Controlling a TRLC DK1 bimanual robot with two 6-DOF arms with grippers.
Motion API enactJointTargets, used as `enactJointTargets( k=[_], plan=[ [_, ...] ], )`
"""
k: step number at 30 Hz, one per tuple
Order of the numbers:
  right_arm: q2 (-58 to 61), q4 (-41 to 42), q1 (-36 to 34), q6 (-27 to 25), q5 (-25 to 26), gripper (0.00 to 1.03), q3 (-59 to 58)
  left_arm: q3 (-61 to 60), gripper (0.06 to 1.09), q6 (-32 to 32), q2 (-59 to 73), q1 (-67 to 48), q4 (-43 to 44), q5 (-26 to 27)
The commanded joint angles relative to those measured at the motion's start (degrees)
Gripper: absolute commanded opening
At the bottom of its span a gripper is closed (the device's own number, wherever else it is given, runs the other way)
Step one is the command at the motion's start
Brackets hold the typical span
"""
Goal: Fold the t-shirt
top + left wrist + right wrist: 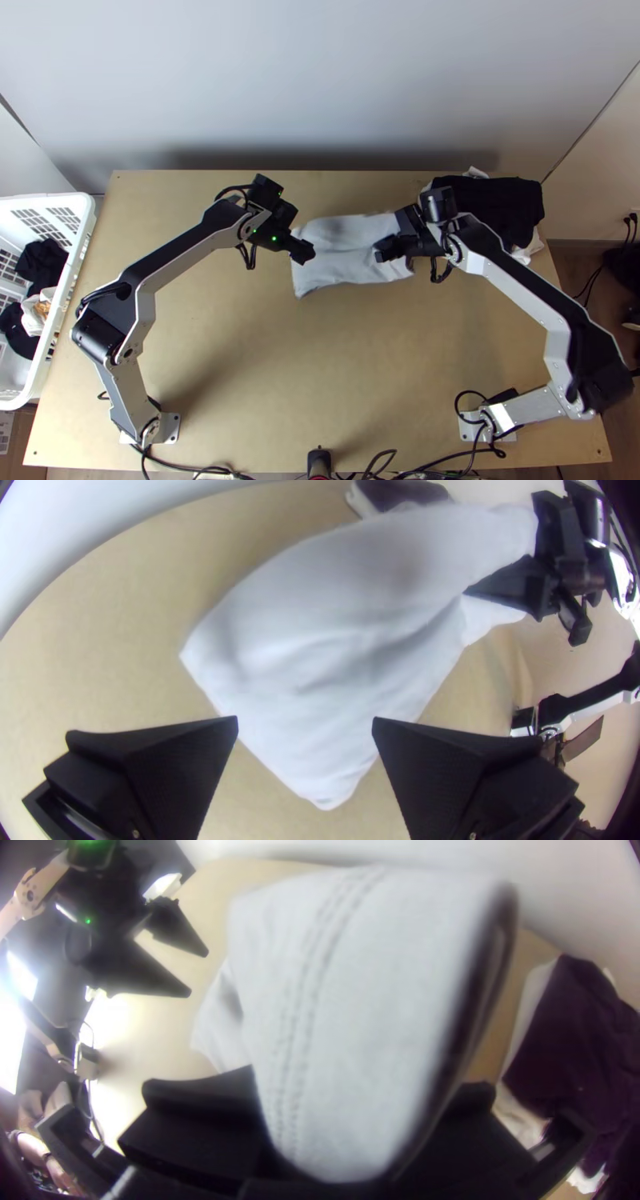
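One empty left end effector (304,253) gapes; the right one (386,250) pinches the t-shirt (339,268).

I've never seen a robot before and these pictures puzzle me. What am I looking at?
Two robot arms, left and right, work at a wooden table. The top view looks down from high over the near edge; each wrist view comes from a camera on that arm, with its own black fingers at the bottom.

A pale t-shirt lies in a compact, roughly oblong shape; I can't count its layers. The right gripper pinches one end of it, raised towards its camera. The left gripper is open by the other end, holding nothing.

Dark cloth lies at the far right corner, and a white basket of clothes stands at the left.
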Motion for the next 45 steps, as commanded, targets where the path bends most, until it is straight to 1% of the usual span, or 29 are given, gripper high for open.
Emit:
enactJointTargets(
  k=[1, 8, 11, 13, 17, 21, 23, 24, 26, 28, 30, 32, 33, 35, 37, 41, 45],
  plan=[
    [-4.83, 2.56, -1.32, -2.63, 10.09, 0.03, 4.64, -1.97, 1.04, -3.00, -2.86, 0.43, 2.66, -0.04],
    [-3.51, 0.19, -5.80, -2.90, 10.79, 0.03, 13.51, -3.64, 1.04, -4.76, -4.71, 0.69, 4.51, -0.13],
    [-2.80, -2.28, -7.29, -3.07, 10.70, 0.03, 17.20, -3.64, 1.04, -5.02, -5.06, 0.87, 4.42, -0.13],
    [-1.75, -5.88, -8.17, -2.98, 9.73, 0.03, 20.63, -3.73, 1.04, -5.02, -5.06, 0.95, 4.25, -0.13],
    [1.15, -12.47, -11.86, 0.71, 2.97, 0.03, 28.10, -3.73, 1.04, -4.85, -5.06, 1.39, 4.16, -0.13],
    [6.78, -21.61, -17.31, 2.99, -7.93, 0.03, 38.39, -3.73, 1.04, -4.67, -5.06, 1.57, 4.16, -0.13],
    [10.03, -26.62, -21.09, 3.34, -13.56, 0.03, 43.66, -3.81, 1.04, -4.67, -5.06, 1.74, 4.16, -0.13],
    [11.35, -27.59, -22.76, 3.78, -16.28, 0.03, 45.24, -3.81, 1.04, -4.67, -5.06, 1.74, 4.07, -0.13],
    [13.81, -30.49, -25.93, 3.78, -19.71, 0.03, 48.32, -3.99, 1.04, -4.76, -5.15, 2.01, 3.98, -0.13],
    [16.18, -33.92, -29.18, 3.52, -24.90, 0.03, 51.13, -4.17, 1.04, -4.76, -5.23, 2.27, 3.89, -0.13],
    [18.55, -37.87, -31.99, 2.38, -29.20, 0.03, 53.86, -4.60, 1.04, -4.59, -5.67, 2.54, 3.89, -0.13],
    [20.66, -41.56, -34.10, 1.06, -32.45, 0.03, 56.32, -4.96, 1.04, -4.50, -5.85, 2.89, 3.89, -0.13],
    [22.07, -44.55, -35.07, -0.87, -33.60, 0.03, 58.25, -5.04, 1.04, -4.50, -5.94, 2.98, 3.89, -0.13],
    [24.53, -50.18, -36.39, -4.48, -34.91, 0.03, 61.15, -5.13, 1.04, -4.50, -6.02, 3.15, 3.89, -0.13],
    [25.85, -53.34, -37.62, -7.38, -35.35, 0.03, 61.94, -5.13, 1.04, -4.50, -6.11, 3.06, 3.89, -0.13],
    [27.69, -56.86, -39.73, -12.12, -36.06, 0.03, 61.94, -5.13, 1.04, -4.50, -6.11, 3.15, 3.89, -0.13],
    [29.63, -57.73, -42.19, -15.02, -36.15, 0.03, 61.94, -5.04, 1.04, -4.23, -6.11, 3.24, 3.89, -0.13]
  ],
)
